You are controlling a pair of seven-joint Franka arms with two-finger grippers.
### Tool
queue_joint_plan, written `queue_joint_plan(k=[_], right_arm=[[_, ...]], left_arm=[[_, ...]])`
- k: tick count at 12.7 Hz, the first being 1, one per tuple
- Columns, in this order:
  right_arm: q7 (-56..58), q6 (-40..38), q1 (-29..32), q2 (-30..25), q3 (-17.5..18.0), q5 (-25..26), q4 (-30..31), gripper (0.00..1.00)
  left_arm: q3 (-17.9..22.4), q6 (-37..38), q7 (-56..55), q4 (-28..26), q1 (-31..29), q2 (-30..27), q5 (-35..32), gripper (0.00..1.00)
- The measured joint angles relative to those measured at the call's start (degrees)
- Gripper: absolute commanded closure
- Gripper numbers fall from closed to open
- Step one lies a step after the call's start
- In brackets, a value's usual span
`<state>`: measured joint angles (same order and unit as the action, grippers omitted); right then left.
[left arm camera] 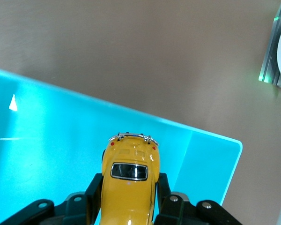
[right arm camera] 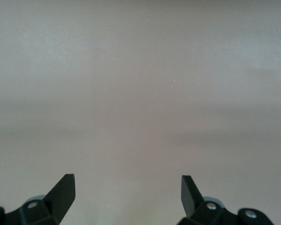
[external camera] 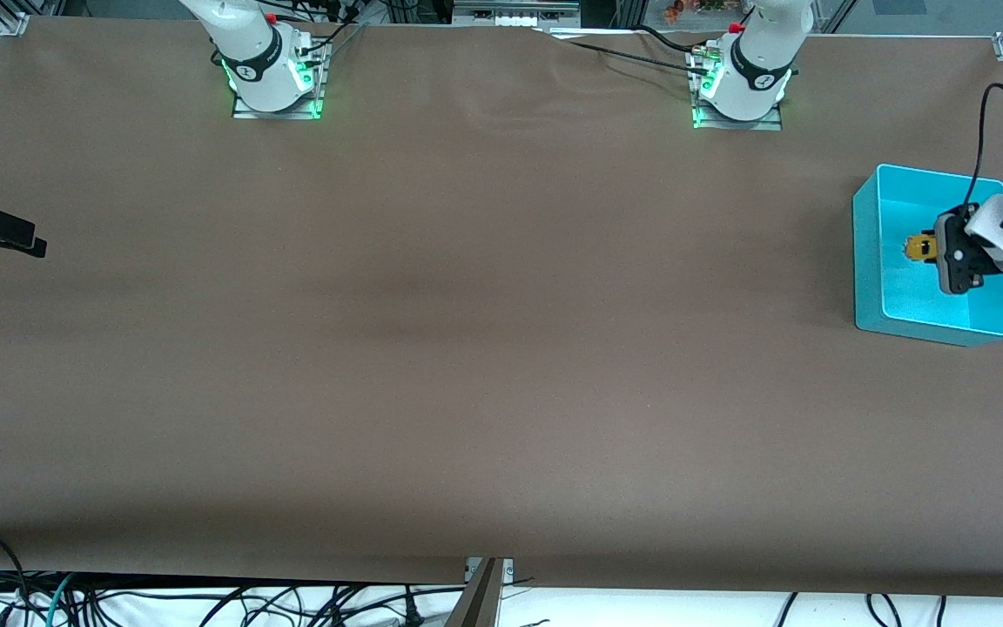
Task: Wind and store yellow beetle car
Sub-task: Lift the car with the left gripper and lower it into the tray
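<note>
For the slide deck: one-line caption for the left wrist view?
Left tool shut on the yellow beetle car, holding it over the turquoise bin.

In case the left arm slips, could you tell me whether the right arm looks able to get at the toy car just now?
Probably not: the toy car sits clamped in the left pincer over the blue bin, while the right pincer waits open at the table's far end.
</note>
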<state>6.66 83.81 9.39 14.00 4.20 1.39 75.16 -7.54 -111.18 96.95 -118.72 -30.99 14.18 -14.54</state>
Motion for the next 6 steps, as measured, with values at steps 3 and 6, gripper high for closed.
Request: queue_joint_plan(k=[3,6], right_arm=[[0.0,0.0,0.0,0.0,0.0,0.0,0.0,0.00],[0.0,0.0,0.0,0.0,0.0,0.0,0.0,0.00]], left_arm=[[0.1,-12.2,4.0,-12.4,-2.8,-5.7,-2.1,1.00],[0.2,-17.6,9.5,-17.4,-8.3,-6.4,-5.3,1.00]])
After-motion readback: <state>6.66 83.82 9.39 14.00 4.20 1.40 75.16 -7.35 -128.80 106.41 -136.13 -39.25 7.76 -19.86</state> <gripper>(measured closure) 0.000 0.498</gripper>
